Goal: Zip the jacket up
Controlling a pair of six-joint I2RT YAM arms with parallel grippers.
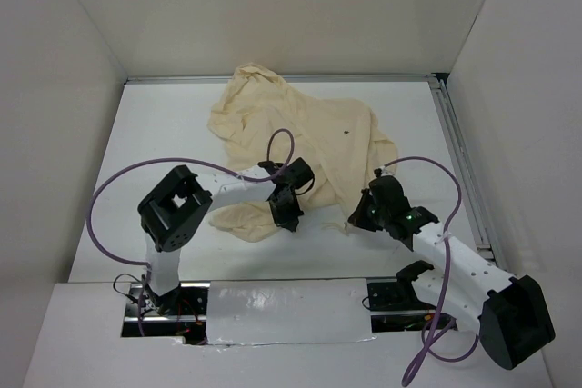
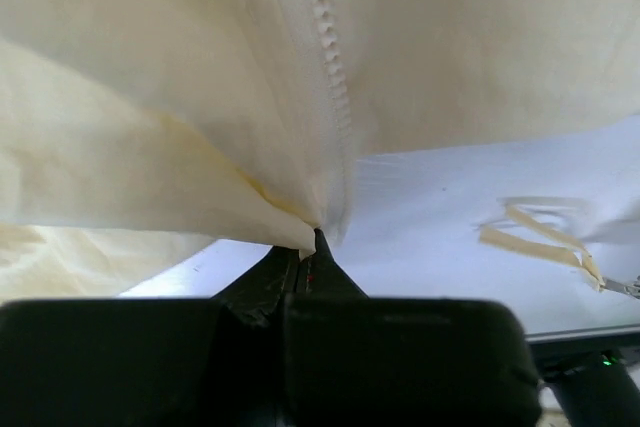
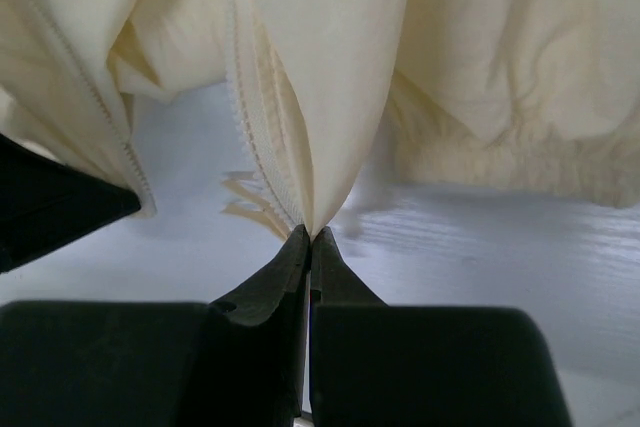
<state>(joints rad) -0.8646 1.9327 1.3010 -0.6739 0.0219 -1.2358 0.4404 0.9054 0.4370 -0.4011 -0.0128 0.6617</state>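
Both pincers are fully closed on cloth: the left pincer (image 1: 284,211) is clamped on a thin fold of the jacket (image 1: 300,124) at the near end of a row of zipper teeth (image 2: 330,57) that runs straight away from its tips. The right pincer (image 1: 356,218) is nipped on the hem just beside a second toothed edge (image 3: 243,107). Only a sliver of fabric is held in each, so it could be pulled free if the hems are tugged apart or lifted sharply. The two toothed edges are held apart, so they could be mismatched, or loose cloth trapped between them. No slider can be made out. The jacket is spread on the table (image 1: 164,134) beyond both pincers, its hem gathered at their tips. Its long axis is judged to run away from them, slanting toward the left pincer's side.
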